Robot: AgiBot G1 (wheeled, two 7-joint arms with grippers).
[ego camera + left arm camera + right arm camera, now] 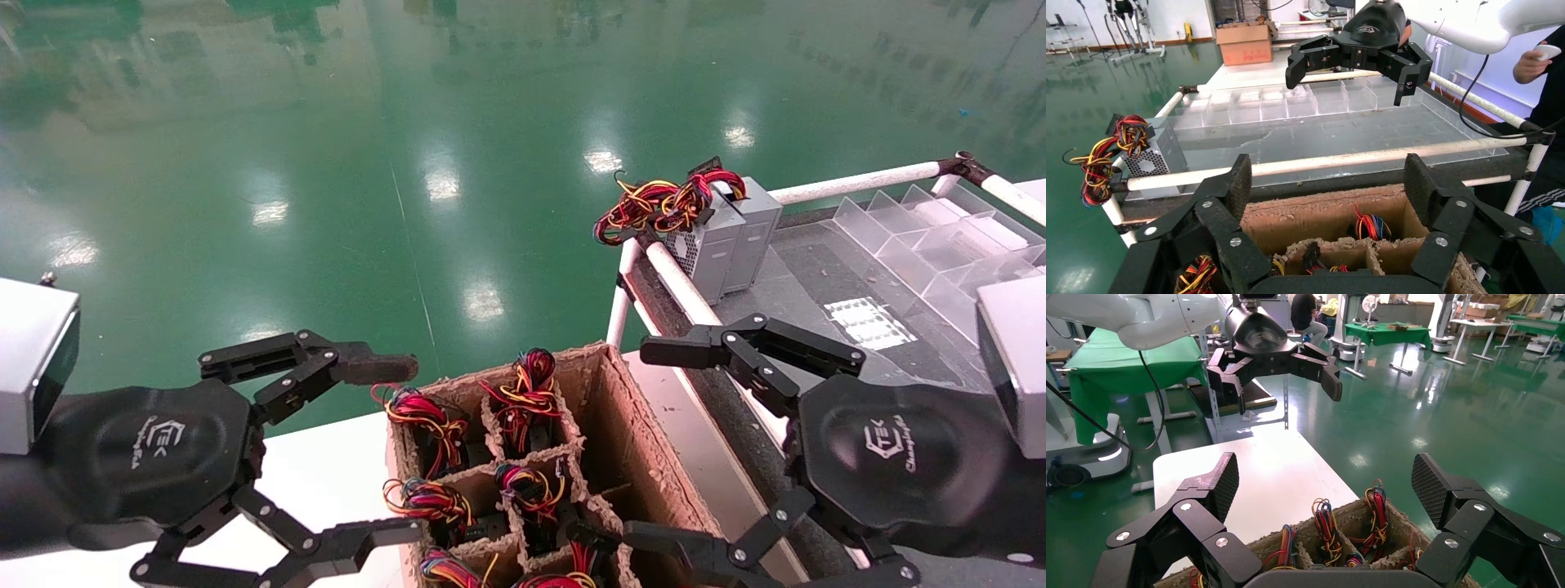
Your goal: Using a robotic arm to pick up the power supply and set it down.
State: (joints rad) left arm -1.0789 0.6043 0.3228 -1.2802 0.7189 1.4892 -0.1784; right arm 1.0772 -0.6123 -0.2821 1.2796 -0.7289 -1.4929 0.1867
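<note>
Looking down from the head: two black claw grippers, left [392, 445] and right [633, 445], both spread wide and empty, flank one divided cardboard box [645, 474]. Two grey metal power supplies [727, 237] stand on the black-topped bench [817, 269] beyond. Left wrist: one power supply [1159, 156] visible. Right wrist: four wire bundles [1324, 523] counted.

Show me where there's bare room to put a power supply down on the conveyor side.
The dark belt lies bare between the two grey power supplies at its far corner and the clear divider tray. The white table beside the cardboard box is also free. The box's cells are crowded with wire bundles. Both the left gripper and right gripper hover open at the box.
</note>
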